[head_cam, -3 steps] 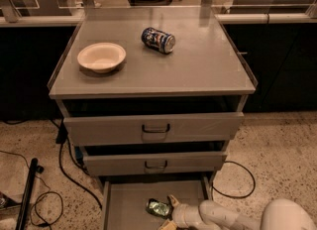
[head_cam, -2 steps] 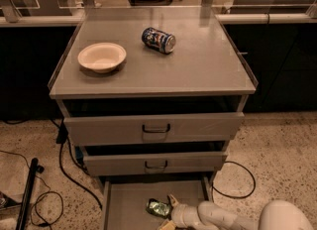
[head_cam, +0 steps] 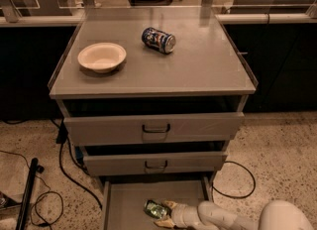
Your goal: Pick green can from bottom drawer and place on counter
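The green can [head_cam: 155, 209] lies on the floor of the open bottom drawer [head_cam: 129, 199], shiny and dented. My gripper [head_cam: 164, 213] reaches in from the lower right, with the can between its pale fingers [head_cam: 168, 205], one above and one below. The white arm [head_cam: 218, 216] runs off to the lower right. The counter [head_cam: 198, 65] is the grey top of the cabinet above.
On the counter stand a cream bowl [head_cam: 101, 56] at the left and a blue-and-white can [head_cam: 158, 40] lying on its side. Two handled drawers [head_cam: 156, 128] sit slightly open above the bottom one. Black cables [head_cam: 64, 169] and a black pole [head_cam: 27, 194] lie on the speckled floor at the left.
The gripper and the can have hardly moved; the arm has shifted very slightly to the left.
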